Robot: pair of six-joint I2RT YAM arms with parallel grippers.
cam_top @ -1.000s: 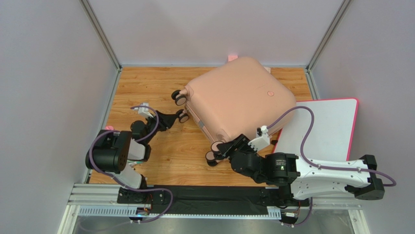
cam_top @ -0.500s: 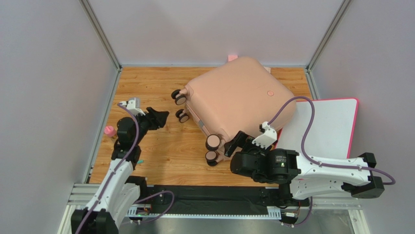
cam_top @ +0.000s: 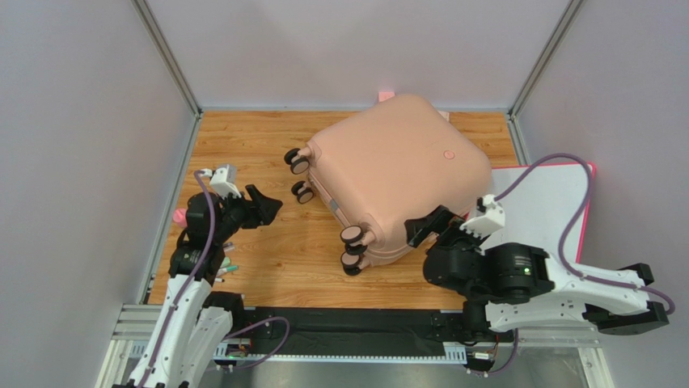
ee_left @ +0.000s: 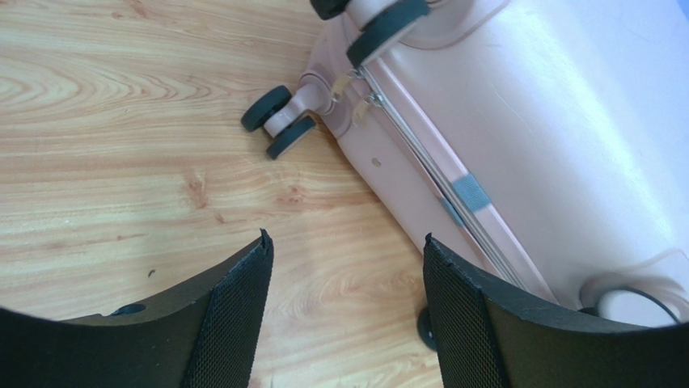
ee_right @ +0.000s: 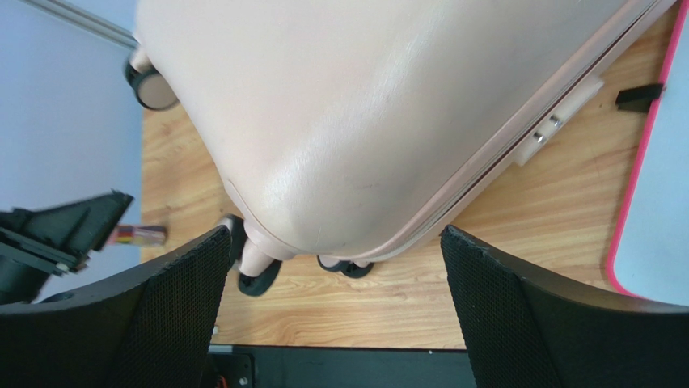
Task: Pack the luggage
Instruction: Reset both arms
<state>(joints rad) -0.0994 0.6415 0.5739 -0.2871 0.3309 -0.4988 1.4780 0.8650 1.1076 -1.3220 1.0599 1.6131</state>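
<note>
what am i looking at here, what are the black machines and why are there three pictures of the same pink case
These are two robot arms bolted at the near edge of a wooden table. The wide picture comes from a fixed camera above and behind them: the left arm is on the left, the right arm on the right. The other two pictures come from a small camera on each wrist; the black curved shapes at the bottom are that arm's own jaws. On the table a closed pale pink suitcase lies flat, its wheels facing the left arm. To its right is a flat white board with a pink rim. Both pairs of jaws stand open and hold nothing; the right ones point at the suitcase's near corner.
</note>
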